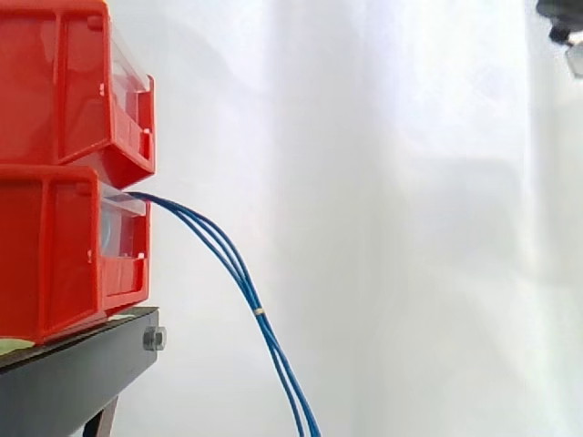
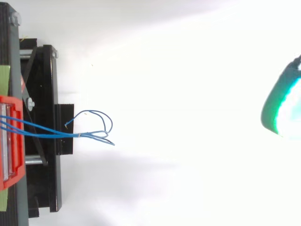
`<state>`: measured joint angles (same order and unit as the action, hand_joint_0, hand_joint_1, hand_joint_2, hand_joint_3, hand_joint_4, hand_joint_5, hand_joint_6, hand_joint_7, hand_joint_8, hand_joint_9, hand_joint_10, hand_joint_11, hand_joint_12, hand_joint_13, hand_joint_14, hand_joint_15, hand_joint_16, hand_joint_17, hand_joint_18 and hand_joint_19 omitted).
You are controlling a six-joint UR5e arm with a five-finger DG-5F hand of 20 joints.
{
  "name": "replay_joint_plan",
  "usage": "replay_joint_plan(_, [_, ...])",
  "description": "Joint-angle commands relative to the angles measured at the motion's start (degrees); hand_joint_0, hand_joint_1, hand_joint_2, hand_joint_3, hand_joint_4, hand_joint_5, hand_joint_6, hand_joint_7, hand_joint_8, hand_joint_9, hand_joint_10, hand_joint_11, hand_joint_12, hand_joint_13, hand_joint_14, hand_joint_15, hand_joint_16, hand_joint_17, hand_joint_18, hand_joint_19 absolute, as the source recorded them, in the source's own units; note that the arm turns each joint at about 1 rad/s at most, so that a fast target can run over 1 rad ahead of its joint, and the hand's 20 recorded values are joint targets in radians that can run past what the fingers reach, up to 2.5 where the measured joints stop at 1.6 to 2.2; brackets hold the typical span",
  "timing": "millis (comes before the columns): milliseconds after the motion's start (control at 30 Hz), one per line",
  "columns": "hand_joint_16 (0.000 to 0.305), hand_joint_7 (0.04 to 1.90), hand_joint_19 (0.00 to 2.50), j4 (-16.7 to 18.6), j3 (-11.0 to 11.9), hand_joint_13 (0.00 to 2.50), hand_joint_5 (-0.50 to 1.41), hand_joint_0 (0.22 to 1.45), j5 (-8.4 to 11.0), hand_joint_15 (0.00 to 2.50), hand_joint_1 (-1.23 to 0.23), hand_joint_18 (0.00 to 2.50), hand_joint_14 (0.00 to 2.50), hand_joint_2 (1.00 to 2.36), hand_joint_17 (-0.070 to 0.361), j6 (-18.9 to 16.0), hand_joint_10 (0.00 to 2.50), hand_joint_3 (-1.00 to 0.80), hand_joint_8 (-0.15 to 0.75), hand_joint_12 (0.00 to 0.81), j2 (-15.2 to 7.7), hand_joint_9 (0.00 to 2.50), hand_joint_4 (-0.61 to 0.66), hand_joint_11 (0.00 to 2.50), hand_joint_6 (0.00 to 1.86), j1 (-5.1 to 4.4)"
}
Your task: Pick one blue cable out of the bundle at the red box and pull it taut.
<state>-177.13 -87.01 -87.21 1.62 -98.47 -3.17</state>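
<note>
The hand [image 2: 281, 109] is seen well apart from the cables [image 1: 239, 273], hung from the box [image 1: 73, 246] across from it; open or closed cannot be told. Seemingly tied together, several could be snagged at once

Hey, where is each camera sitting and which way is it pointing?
Side view: beside the work, level, facing the red bins and drooping blue cables; robot hand at top right corner.
Top view: overhead, looking down on bins, black stand and cable ends; robot hand at right edge.
Shared: bins, cables, stand, robot hand.
</note>
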Motion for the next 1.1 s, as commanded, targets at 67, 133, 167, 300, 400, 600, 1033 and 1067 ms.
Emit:
replay_joint_plan(67, [0.066,0.95,0.1,3.5,0.0,0.29,-0.11,0.44,2.39,0.09,-0.95,0.22,0.0,1.0,0.149,2.2,0.0,-0.5,0.328,0.421,-3.3,0.34,0.44,0.04,0.5,-0.17])
replay_joint_plan(133, [0.068,0.99,0.12,4.3,0.0,0.24,-0.11,0.42,3.1,0.1,-0.93,0.14,0.0,1.0,0.152,3.0,0.0,-0.5,0.327,0.421,-3.8,0.3,0.44,0.07,0.5,-0.17])
replay_joint_plan(167, [0.068,0.99,0.11,4.7,0.1,0.22,-0.1,0.41,3.54,0.09,-0.93,0.13,0.0,1.0,0.154,3.5,0.0,-0.5,0.328,0.421,-4.5,0.3,0.44,0.07,0.5,-0.25])
replay_joint_plan(300, [0.07,1.0,0.07,7.2,0.0,0.18,-0.09,0.4,4.24,0.07,-0.92,0.07,0.0,1.0,0.157,4.4,0.0,-0.5,0.324,0.422,-6.9,0.3,0.43,0.03,0.5,-0.25])
replay_joint_plan(400, [0.07,0.99,0.07,9.9,0.0,0.21,-0.08,0.4,4.5,0.07,-0.9,0.05,0.0,1.0,0.157,4.5,0.0,-0.5,0.305,0.416,-8.1,0.4,0.4,0.11,0.5,-0.25])
replay_joint_plan(600, [0.07,0.85,0.07,11.5,0.0,0.34,-0.15,0.43,5.47,0.12,-0.86,0.14,0.0,1.0,0.157,6.4,0.02,-0.5,0.339,0.427,-8.9,0.98,0.25,0.95,0.5,-0.25])
replay_joint_plan(1033, [0.071,0.73,0.11,11.9,0.0,0.33,-0.17,0.43,6.96,0.08,-0.79,0.18,0.0,1.0,0.159,7.3,0.01,-0.5,0.334,0.415,-9.0,0.74,0.22,0.4,0.5,-0.25])
replay_joint_plan(1067, [0.071,0.73,0.11,11.9,0.0,0.32,-0.17,0.42,7.05,0.07,-0.78,0.16,0.0,1.0,0.16,7.3,0.01,-0.5,0.329,0.416,-9.0,0.65,0.23,0.29,0.5,-0.25])
